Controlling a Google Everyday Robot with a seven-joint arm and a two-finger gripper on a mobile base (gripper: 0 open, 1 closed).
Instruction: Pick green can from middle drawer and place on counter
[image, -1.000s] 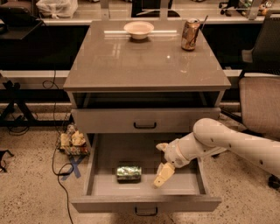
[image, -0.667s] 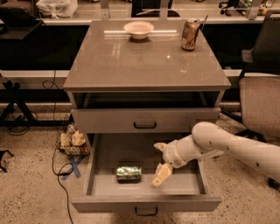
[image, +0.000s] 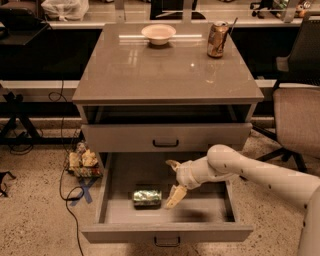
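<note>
The green can (image: 147, 198) lies on its side on the floor of the open middle drawer (image: 167, 233), left of centre. My gripper (image: 173, 181) is inside the drawer, just right of the can and slightly above it. It is open and empty, with one pale finger (image: 172, 164) at the back and the other (image: 175, 197) close to the can's right end. My white arm (image: 260, 175) comes in from the right over the drawer's side wall. The counter (image: 165, 70) is the glossy grey top of the cabinet above.
A white bowl (image: 158, 33) and a brown can with a straw (image: 218, 39) stand at the back of the counter. A second grey drawer front (image: 166, 137) sits above the open drawer. An office chair (image: 297, 120) is on the right. Clutter and cables (image: 82, 162) lie on the floor at the left.
My gripper has moved a little to the left, closer to the green can. The can has not moved.
</note>
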